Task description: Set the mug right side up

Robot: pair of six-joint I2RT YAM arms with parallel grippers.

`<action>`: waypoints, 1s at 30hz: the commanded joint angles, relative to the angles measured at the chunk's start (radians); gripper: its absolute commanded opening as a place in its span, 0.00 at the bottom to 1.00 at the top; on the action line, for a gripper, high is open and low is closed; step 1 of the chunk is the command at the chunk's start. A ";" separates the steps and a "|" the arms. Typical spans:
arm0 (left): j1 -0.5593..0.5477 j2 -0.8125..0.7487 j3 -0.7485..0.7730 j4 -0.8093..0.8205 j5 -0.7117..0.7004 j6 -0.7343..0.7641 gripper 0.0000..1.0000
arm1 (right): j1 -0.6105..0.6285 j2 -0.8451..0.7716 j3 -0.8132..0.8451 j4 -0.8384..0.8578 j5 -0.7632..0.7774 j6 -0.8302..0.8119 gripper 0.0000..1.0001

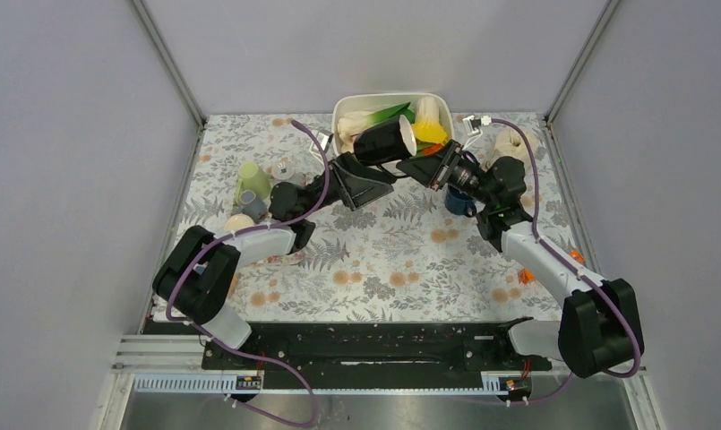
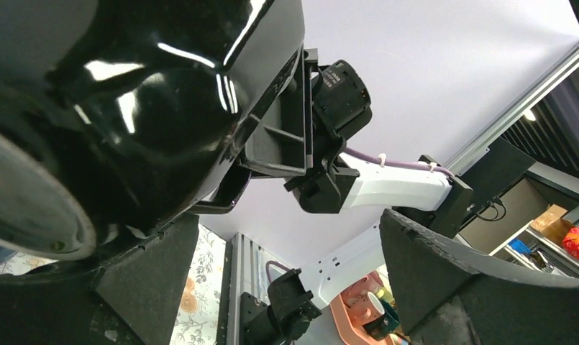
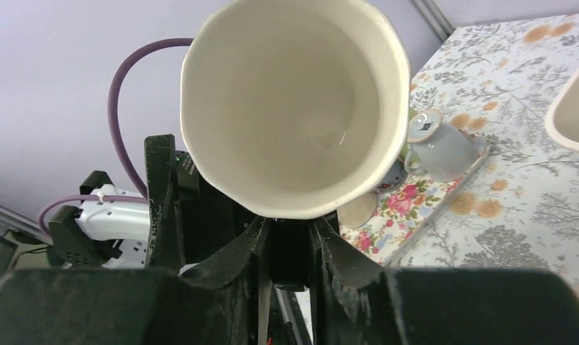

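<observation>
From above, the mug point(image 1: 383, 141) is off the table, in the air just in front of the white bin point(image 1: 340, 109) at the middle of the far edge. It lies on its side, black outside and pale inside, with its mouth turned to the right. The right gripper point(image 1: 425, 166) meets it from the right and the left gripper point(image 1: 367, 170) sits under it on the left. The bin holds a green piece point(image 1: 388, 114), a yellow piece point(image 1: 428, 131) and some cream ones point(image 1: 356, 122). A green cup point(image 1: 253, 182) stands mouth down near the left edge, and a blue mug point(image 1: 458, 202) sits under the right arm.

The left wrist camera shows what the overhead view does not: the left gripper's padded fingers point(image 2: 149, 287) stand wide apart. The glossy black mug point(image 2: 128, 93) bulks above the left-hand pad, and the other pad is well clear of it. Whether the mug touches the near pad I cannot tell. The right arm's pincer is seen clamped at the mug's handle side.

The right wrist camera looks straight into the mug point(image 3: 293, 100), whose cream inside holds nothing. The right gripper point(image 3: 290, 233) is pinched shut on the dark handle just below the rim. Behind, a grey cup point(image 3: 444, 147) stands mouth down on a rose-printed piece.
</observation>
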State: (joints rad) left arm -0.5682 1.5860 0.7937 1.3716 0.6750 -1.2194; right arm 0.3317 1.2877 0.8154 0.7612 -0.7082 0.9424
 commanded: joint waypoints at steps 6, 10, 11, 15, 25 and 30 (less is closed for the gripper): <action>0.005 -0.055 -0.026 0.080 0.020 0.074 0.99 | -0.023 -0.126 0.109 -0.106 0.019 -0.220 0.00; 0.011 -0.061 -0.038 0.051 0.026 0.103 0.99 | -0.029 -0.139 0.117 -0.128 0.025 -0.244 0.00; 0.014 -0.063 -0.041 0.044 0.029 0.119 0.99 | -0.030 -0.141 0.119 -0.130 0.026 -0.249 0.00; 0.020 -0.064 -0.054 0.008 0.042 0.165 0.99 | -0.038 -0.156 0.137 -0.164 0.033 -0.277 0.00; 0.091 -0.089 -0.062 -0.106 0.095 0.286 0.99 | -0.061 -0.202 0.220 -0.426 0.069 -0.468 0.00; 0.156 -0.147 -0.074 -0.211 0.124 0.375 0.99 | -0.068 -0.246 0.184 -0.536 0.130 -0.612 0.00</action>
State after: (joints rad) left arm -0.4538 1.5146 0.7296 1.2079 0.7517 -0.9550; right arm 0.2726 1.1091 0.9615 0.2382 -0.6498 0.4854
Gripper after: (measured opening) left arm 0.988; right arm 0.283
